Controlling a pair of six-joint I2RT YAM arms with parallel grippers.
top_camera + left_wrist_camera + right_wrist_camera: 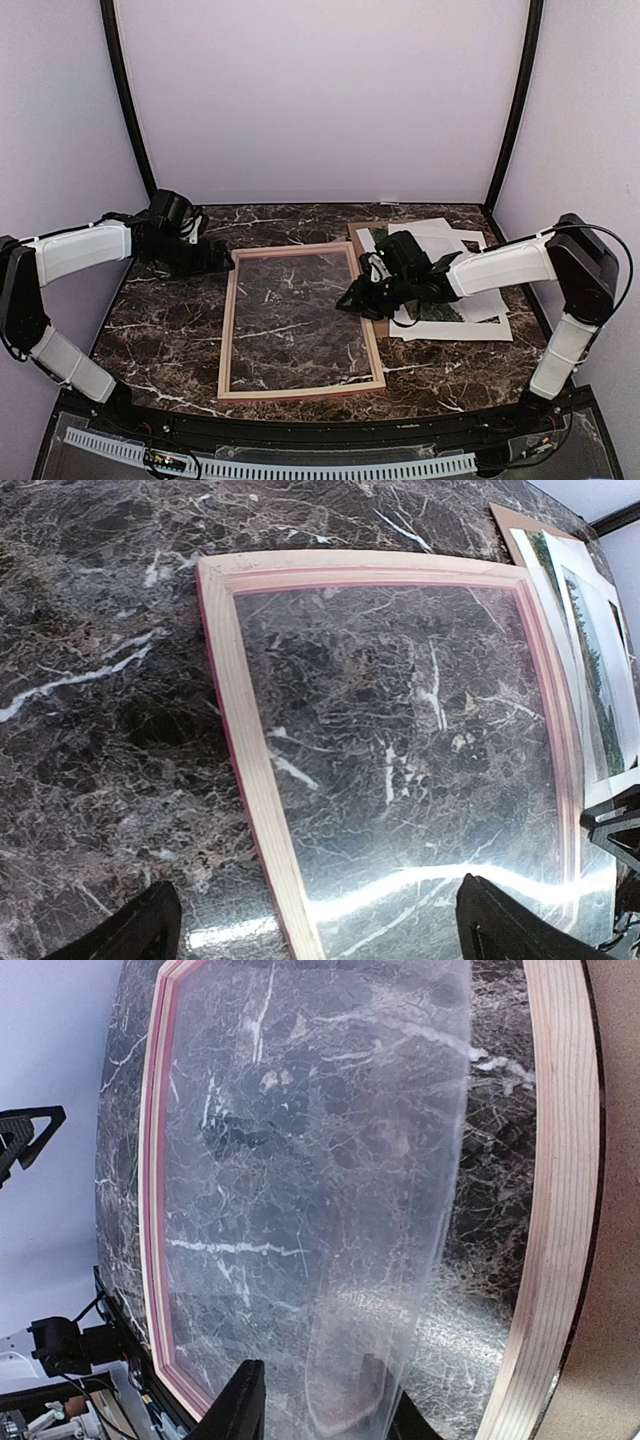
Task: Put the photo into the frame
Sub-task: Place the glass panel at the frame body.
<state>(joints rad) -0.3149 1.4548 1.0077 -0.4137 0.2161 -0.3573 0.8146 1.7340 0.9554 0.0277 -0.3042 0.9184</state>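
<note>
The pink thin-railed wooden frame (300,388) lay flat on the dark marble bench (170,330), ready for loading. The right end effector (320,1415) stood part-open around a clear plastic pane (380,1210) over it, and the left end effector (320,930) gaped open. The white-bordered landscape photo (600,680) lay just right, unloaded.

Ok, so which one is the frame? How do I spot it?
Find the dark marble table. In its middle lies the frame: a big, thin rectangle of pale pinkish wood with the marble showing through it. The pile to its right is flat white and brown sheets, not wooden rails.
</note>
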